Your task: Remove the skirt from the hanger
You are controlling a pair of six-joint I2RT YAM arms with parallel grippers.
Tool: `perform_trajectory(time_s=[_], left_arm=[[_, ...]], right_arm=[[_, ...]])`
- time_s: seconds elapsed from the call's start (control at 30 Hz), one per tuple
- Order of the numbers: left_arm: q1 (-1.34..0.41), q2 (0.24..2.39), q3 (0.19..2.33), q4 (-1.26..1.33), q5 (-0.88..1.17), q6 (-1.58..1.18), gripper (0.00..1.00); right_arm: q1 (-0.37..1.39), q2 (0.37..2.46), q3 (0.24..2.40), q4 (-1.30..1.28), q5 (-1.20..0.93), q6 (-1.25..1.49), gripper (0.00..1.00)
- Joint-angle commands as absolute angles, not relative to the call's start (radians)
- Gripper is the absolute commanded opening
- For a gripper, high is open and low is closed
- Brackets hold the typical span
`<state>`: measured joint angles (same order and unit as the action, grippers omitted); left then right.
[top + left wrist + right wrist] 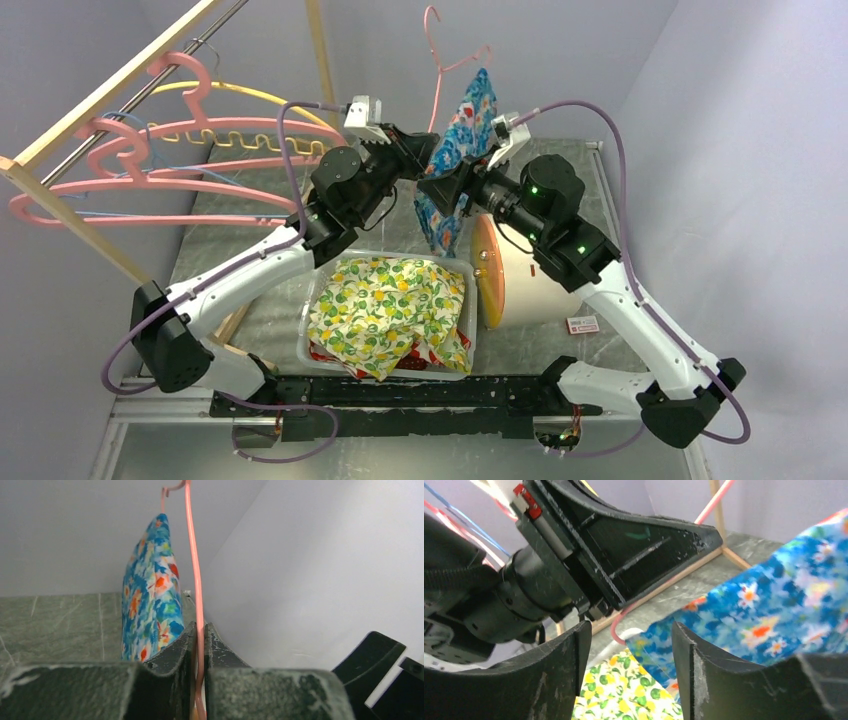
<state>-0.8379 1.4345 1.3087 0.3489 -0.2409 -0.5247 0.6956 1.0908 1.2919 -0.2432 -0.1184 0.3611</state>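
A blue floral skirt (468, 125) hangs on a pink wire hanger (436, 70) held up above the table. My left gripper (428, 165) is shut on the hanger's wire; in the left wrist view the wire (193, 555) runs up from between the closed jaws (200, 632), with the skirt (150, 595) just to the left. My right gripper (462, 185) is at the skirt's lower part from the right. Its jaws (629, 650) stand open, and the skirt's lower edge (764, 600) reaches into the gap beside the hanger's bent end (617, 630).
A clear bin (470, 275) below holds lemon-print fabric (385, 305). A round orange and white object (500, 275) lies to its right. A wooden rack (60, 130) with several pink hangers (180, 185) stands at the left. Walls close in at the back and right.
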Motion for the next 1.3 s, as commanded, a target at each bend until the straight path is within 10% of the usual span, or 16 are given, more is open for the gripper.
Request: perform_trajectory(time_s=[0.0, 0.27, 0.57, 1.07, 1.27], left_arm=[[-0.851, 1.379, 1.303, 0.461, -0.209, -0.552, 0.07], [-0.860, 1.339, 1.275, 0.452, -0.180, -0.578, 0.07], [-0.862, 1.302, 1.252, 0.425, -0.116, -0.570, 0.07], [-0.896, 1.257, 1.256, 0.309, -0.048, -0.540, 0.07], [-0.921, 1.255, 1.276, 0.233, -0.024, -0.499, 0.07]], right_arm=[[0.697, 1.142, 1.282, -0.152, -0.144, 0.412, 0.54], [0.695, 1.162, 1.254, -0.102, -0.145, 0.454, 0.46], [0.658, 1.105, 1.367, -0.228, 0.187, 0.454, 0.61], [0.532, 1.328, 1.696, -0.304, -0.013, 0.239, 0.91], [0.532, 1.394, 1.739, -0.282, 0.020, 0.100, 0.81]])
